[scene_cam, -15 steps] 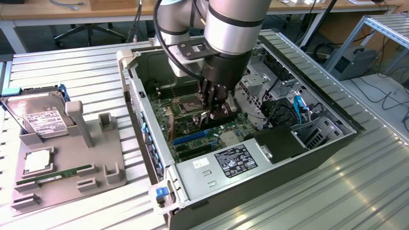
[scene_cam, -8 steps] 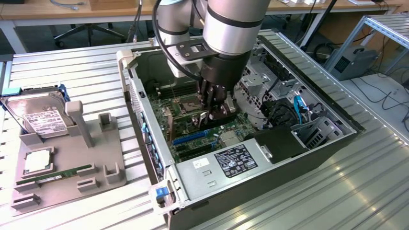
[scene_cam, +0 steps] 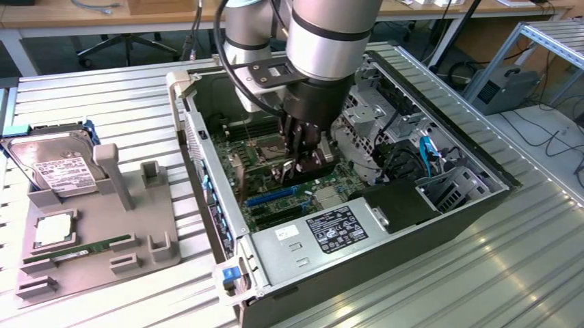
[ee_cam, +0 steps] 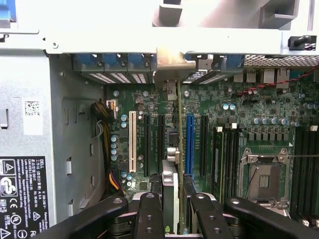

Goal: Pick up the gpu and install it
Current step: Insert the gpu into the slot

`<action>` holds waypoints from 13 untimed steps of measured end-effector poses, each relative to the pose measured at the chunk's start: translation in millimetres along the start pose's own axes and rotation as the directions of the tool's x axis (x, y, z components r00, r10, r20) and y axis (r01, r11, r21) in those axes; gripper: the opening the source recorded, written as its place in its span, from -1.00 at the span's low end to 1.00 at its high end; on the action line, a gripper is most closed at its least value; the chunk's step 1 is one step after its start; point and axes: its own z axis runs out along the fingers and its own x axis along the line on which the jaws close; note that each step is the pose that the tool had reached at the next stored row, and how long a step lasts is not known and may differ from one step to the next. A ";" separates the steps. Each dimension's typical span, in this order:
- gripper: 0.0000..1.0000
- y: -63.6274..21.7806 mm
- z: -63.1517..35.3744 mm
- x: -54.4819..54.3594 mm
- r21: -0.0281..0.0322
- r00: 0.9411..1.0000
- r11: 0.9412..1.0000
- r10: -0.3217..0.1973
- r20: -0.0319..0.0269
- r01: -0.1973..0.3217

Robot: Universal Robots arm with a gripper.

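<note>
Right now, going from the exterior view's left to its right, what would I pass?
Hard drive → grey holder stand → computer case's side wall → gripper holding the gpu down over the motherboard → blue cable → grey box on the floor.

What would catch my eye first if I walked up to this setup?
The robot arm reaching down into an open computer case, its fingers gripping a thin gpu on edge above the green motherboard. At the exterior view's left, a grey holder carries a hard drive.
</note>
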 end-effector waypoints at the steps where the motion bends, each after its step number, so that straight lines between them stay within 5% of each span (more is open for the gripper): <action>1: -0.47 0.4 0.1 0.0 0.000 1.000 1.000 0.000 0.000 0.000; 13: -0.47 4.6 1.5 0.0 0.000 1.000 1.000 0.000 0.000 0.000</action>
